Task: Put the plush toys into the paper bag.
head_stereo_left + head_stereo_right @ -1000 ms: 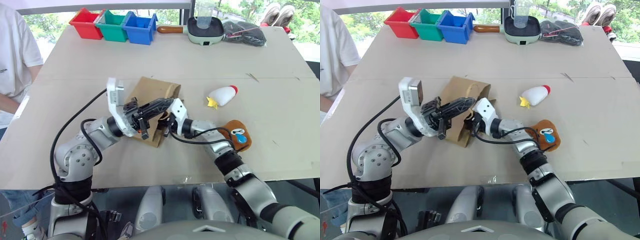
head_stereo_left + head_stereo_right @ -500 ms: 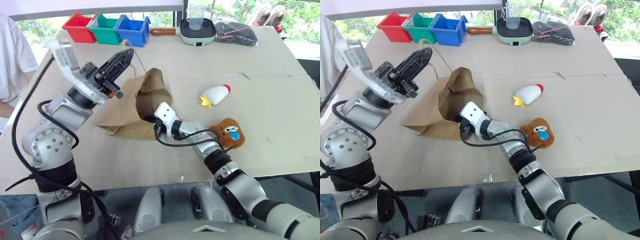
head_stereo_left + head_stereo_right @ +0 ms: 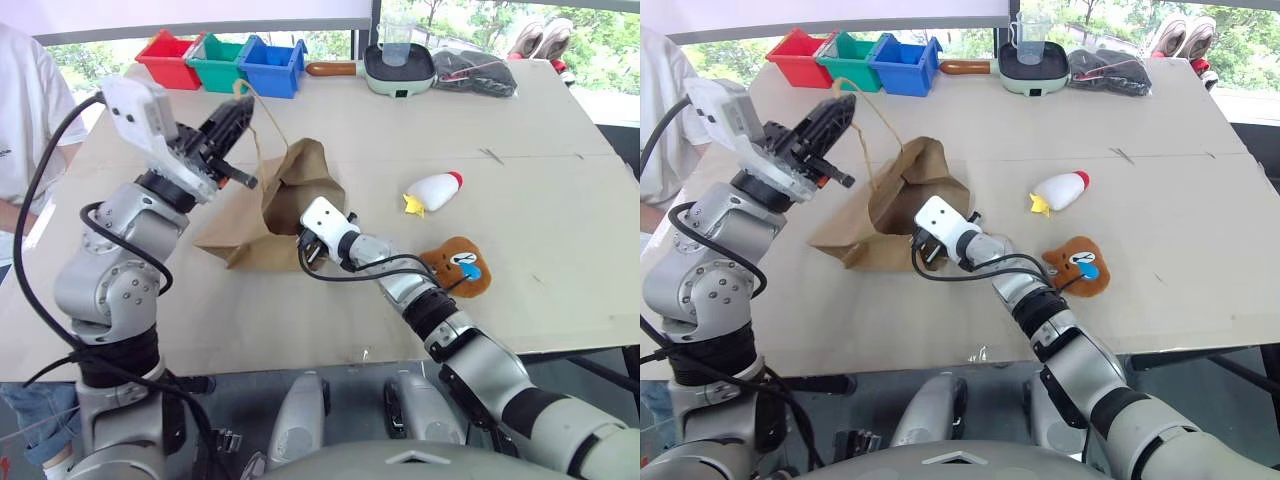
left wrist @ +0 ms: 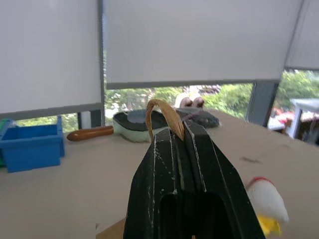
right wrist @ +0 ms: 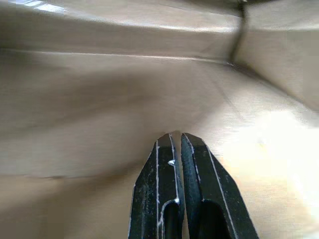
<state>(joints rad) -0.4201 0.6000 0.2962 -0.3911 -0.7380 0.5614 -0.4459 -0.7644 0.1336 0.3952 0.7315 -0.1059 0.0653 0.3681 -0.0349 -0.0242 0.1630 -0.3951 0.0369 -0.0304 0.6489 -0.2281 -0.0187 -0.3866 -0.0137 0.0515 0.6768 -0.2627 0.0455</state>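
The paper bag (image 3: 262, 205) lies on its side at the middle of the table, its mouth lifted open. My left gripper (image 3: 244, 103) is shut on one twisted handle (image 4: 164, 112) and holds it above the bag. Inside the bag's mouth my right gripper (image 5: 174, 135) is shut, with brown paper all around its fingers. Two plush toys lie on the table right of the bag. The white toy (image 3: 437, 190) has a red tip and a yellow star end. Nearer the front edge, beside my right forearm, sits the brown crying toy (image 3: 460, 268).
Red (image 3: 171, 52), green (image 3: 222, 58) and blue (image 3: 270, 63) bins stand at the far left edge. A green pan (image 3: 398, 66) holding a clear cup and a dark cloth (image 3: 476, 72) sit at the far edge. A person in a white shirt (image 3: 25, 110) stands at the left.
My left gripper has lifted the handle up and to the left, raising the flat bag and opening its mouth. My right gripper has pushed into the opening. The head camera has shifted.
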